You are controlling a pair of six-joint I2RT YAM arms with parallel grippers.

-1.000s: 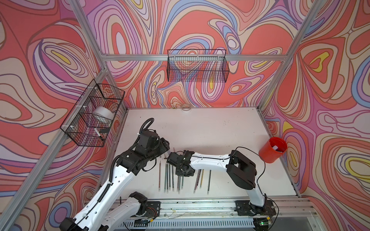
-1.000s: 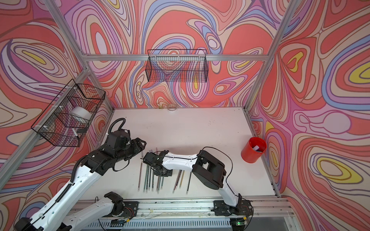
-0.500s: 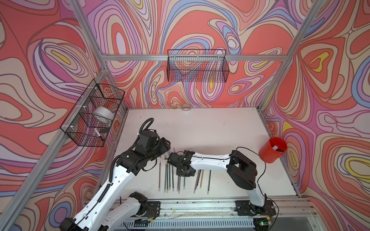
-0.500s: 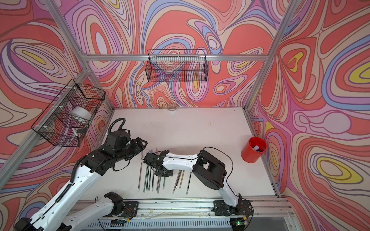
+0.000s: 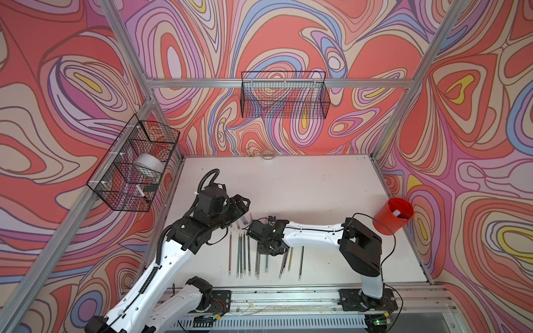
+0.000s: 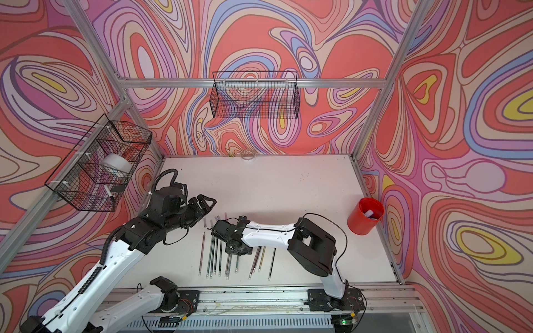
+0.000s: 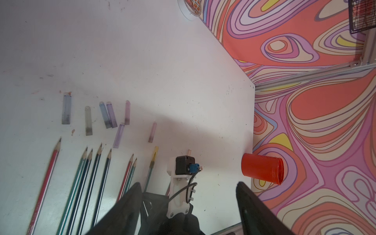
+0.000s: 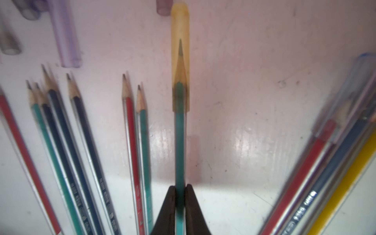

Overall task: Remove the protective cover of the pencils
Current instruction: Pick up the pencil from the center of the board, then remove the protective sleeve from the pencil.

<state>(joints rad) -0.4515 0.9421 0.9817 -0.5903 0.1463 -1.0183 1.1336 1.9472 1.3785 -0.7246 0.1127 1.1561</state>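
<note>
Pointing rearward: green pencil point(image 8: 180, 152), yellow cover point(image 8: 180, 24)

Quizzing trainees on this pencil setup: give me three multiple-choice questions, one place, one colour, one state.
1. Red plastic cup stands: A at the table's right edge; B in a basket; C between the arms.
2. Translucent plastic cap on the gripped green pencil: A yellow; B blue; C black.
3. Left end effector: A shut on a pencil; B open, empty; C shut on a cap.
A, seen there in both top views; A, yellow in the right wrist view; B, fingers wide apart, nothing held.
</note>
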